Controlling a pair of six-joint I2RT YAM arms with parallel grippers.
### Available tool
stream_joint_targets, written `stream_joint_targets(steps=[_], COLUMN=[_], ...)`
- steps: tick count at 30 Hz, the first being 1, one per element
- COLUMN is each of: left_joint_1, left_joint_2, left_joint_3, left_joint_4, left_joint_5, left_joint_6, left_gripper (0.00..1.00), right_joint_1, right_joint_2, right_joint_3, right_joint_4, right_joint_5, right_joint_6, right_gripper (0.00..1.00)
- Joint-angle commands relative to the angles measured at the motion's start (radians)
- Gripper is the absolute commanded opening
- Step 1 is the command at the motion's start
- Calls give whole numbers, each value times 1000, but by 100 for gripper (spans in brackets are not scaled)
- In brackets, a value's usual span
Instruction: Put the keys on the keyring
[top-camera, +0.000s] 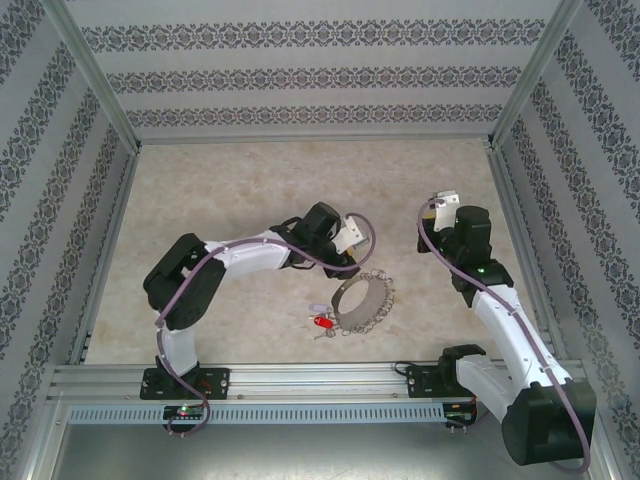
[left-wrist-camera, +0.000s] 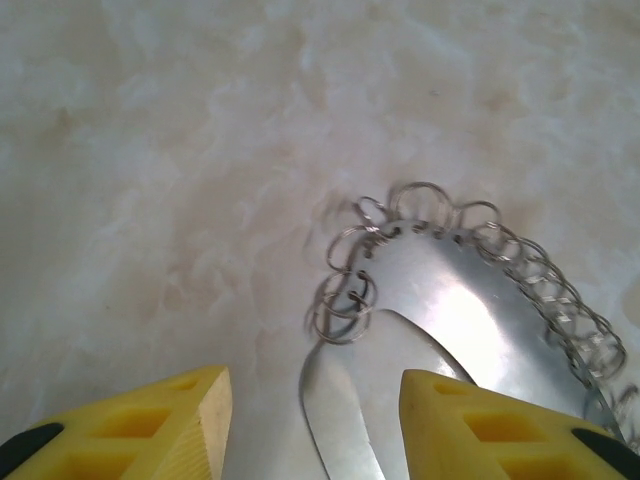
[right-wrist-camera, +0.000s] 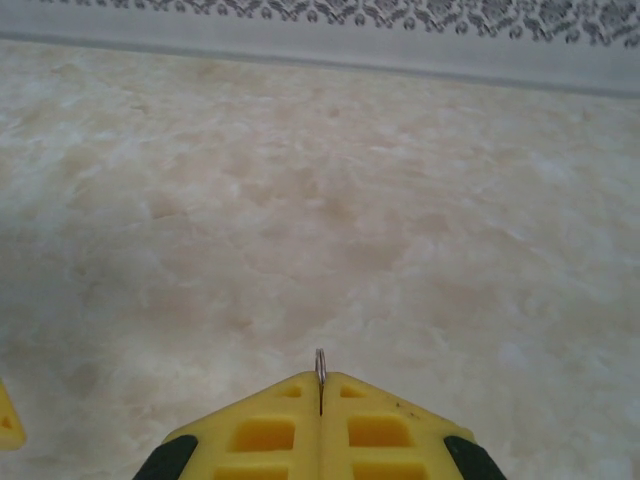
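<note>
Keyring (left-wrist-camera: 460, 300) and keys, with both claws. We found the left claw (left-wrist-camera: 315, 388) released, its two yellow fingers (left-wrist-camera: 170, 425) standing apart above the marbled table (left-wrist-camera: 150, 150). The keyring, a silver band fringed with small wire links, lay just ahead of this claw and to its right. One end of the band ran back between the fingers, close to the right-hand one, and we could not tell whether it touched that finger. The left-hand finger stood clear of the band.

In the overhead view we saw the red key (top-camera: 321, 323) and the pale key (top-camera: 318, 307) together on the table. They lay on the base side of the left claw and slightly to its left, just beside the keyring's fringe.

The right claw (right-wrist-camera: 320, 388) was clenched, finger against finger, pinching a thin silver wire (right-wrist-camera: 320, 365) that stood up just past its tips. We could not tell what the wire belonged to. This claw was apart from the keyring, which lay behind it and to its left.
</note>
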Motion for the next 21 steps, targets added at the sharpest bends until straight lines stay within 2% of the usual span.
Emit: stream_joint_targets(steps=[1,6,10,13,21], left_joint_1=[-15,-80,-159,-184,-206], left_joint_2=[20,62,146,224,274], left_joint_3=[70,149,247,332,356], left_joint_4=[-206,-409,-542,-630,-682], left_joint_5=[-35,-130,-277,-387,-626], left_joint_6=[-131,-199,-225,-248,-249], left_gripper=[48,50,51,51,53], right_joint_1=[-4,-4,-2,-1,1], right_joint_2=[11,2,7,8,4], right_joint_3=[33,11,-4,-6,-3], right_joint_4=[-33,-26,-23,-18,-18], right_joint_5=[21,-1,-10,-19,-20], right_joint_6=[78,100,96,95,82], right_gripper=[0,0,0,0,0])
